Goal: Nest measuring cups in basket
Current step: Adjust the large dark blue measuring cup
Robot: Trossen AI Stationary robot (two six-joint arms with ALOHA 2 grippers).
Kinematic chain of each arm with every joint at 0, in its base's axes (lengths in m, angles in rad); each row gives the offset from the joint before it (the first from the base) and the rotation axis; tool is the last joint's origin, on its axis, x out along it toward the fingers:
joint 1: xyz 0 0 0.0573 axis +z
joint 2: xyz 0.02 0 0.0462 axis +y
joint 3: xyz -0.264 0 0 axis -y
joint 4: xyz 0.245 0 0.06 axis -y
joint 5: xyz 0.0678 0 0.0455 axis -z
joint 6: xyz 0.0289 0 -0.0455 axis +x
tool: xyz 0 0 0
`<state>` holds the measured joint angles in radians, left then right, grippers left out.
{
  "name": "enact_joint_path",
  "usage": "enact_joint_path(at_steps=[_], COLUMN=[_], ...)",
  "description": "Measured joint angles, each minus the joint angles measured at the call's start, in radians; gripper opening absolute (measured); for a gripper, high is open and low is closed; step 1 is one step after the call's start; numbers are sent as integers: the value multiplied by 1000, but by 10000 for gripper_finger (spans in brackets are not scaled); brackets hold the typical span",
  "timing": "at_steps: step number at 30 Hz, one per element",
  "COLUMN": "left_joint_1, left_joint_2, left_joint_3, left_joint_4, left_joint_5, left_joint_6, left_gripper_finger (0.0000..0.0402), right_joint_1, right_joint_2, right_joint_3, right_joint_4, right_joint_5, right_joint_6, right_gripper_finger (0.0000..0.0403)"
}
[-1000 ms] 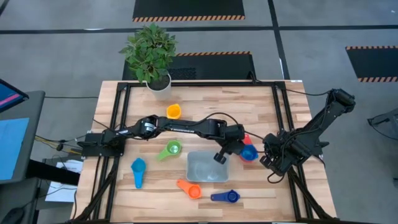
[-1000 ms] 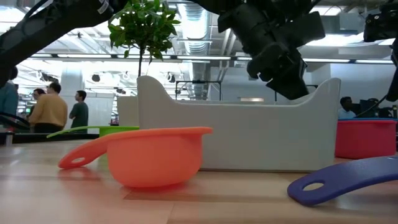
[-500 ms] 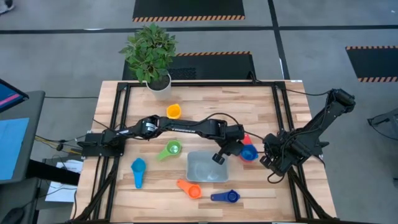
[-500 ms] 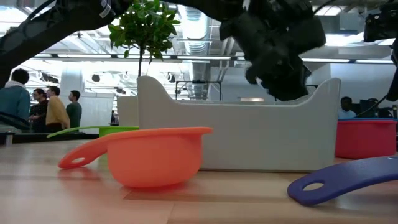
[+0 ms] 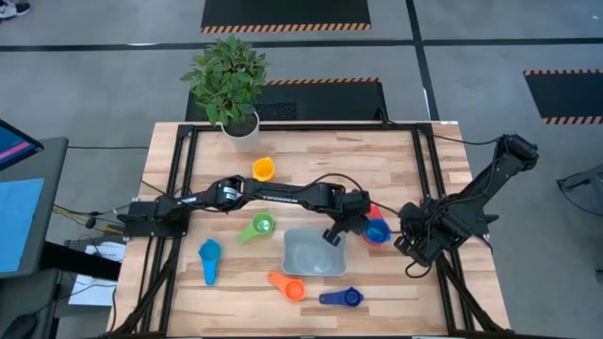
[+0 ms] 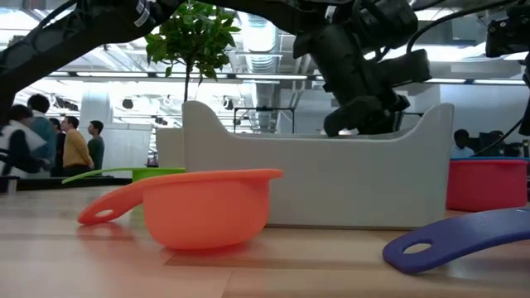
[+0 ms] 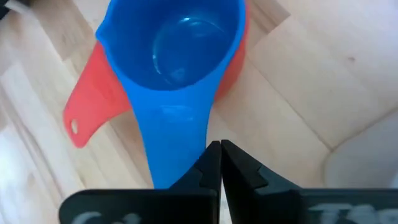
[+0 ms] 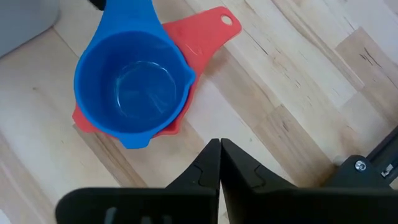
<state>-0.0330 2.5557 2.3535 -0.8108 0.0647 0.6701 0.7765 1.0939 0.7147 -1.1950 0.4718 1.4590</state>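
As the left gripper (image 5: 332, 235), fingers together, has shifted slightly beside the blue cup (image 7: 171, 46) nested in the red cup (image 7: 87, 112), the basket (image 5: 314, 252) holds none; right gripper (image 8: 219, 152) fingers together.

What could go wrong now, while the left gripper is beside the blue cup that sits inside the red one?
1. The left gripper is shut over the blue cup's handle, not around it, so a lift may miss.
2. The blue cup sits in the red cup; pulling may drag both.
3. Both lie close outside the basket, so a sweep could catch its wall.
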Motion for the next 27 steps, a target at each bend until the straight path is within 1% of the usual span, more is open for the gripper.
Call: enact_joint_path(at_steps=[4, 7, 11, 14, 18, 22, 27], left_joint_1=[11, 15, 16, 15, 15, 15, 15], left_joint_2=[0, 0, 0, 0, 0, 0, 0], left_joint_3=[0, 0, 0, 0, 0, 0, 0], left_joint_4=[19, 19, 19, 19, 24, 25, 30], left_joint_5=[1, 0, -2, -2, -1, -2, -2], left_joint_6=[0, -1, 0, 0, 0, 2, 3], left_gripper_finger=[0, 0, 0, 0, 0, 0, 0], right_joint_1=[0, -1, -22, -40, -80, -134, -214], right_joint_2=[0, 9, 34, 51, 59, 59, 59], right_joint_3=[0, -3, -52, -79, -95, -124, -152], right_joint_4=[-1, -4, 21, 71, 88, 152, 273], right_joint_5=[1, 27, 8, 13, 32, 34, 35], right_joint_6=[0, -1, 12, 8, 5, -63, -197], right_gripper_finger=[30, 22, 16, 21, 34, 32, 21])
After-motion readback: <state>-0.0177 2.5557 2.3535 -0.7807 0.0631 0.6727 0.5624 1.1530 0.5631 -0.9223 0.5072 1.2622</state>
